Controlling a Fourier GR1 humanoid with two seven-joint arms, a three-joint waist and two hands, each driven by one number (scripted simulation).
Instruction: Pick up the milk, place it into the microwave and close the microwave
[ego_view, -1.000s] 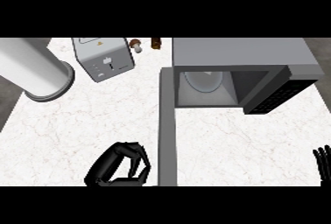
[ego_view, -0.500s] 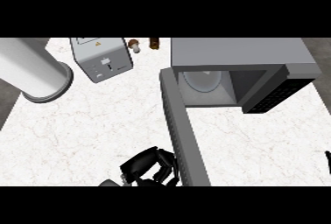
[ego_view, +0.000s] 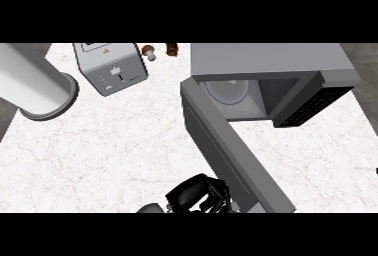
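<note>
The grey microwave (ego_view: 269, 60) stands at the back right with its door (ego_view: 229, 150) swung partly inward, slanting from the hinge toward the lower right. Inside the cavity a pale rounded shape (ego_view: 230, 92) shows; I cannot tell whether it is the milk or the turntable. My left hand (ego_view: 196, 196) is at the lower middle, its relaxed fingers against the door's outer face near the free end, holding nothing. Of my right hand only a dark sliver (ego_view: 376, 170) shows at the right edge.
A silver toaster (ego_view: 111, 67) stands at the back left. A big white cylinder (ego_view: 33, 82) stands at the far left. Two small brown items (ego_view: 151, 51) sit at the back edge by the microwave. The white marble counter (ego_view: 111, 150) spreads left of the door.
The door has swung from pointing straight toward me to slanting right, toward the cavity. My left hand moved right along with it. My right hand slid almost out at the right edge.
</note>
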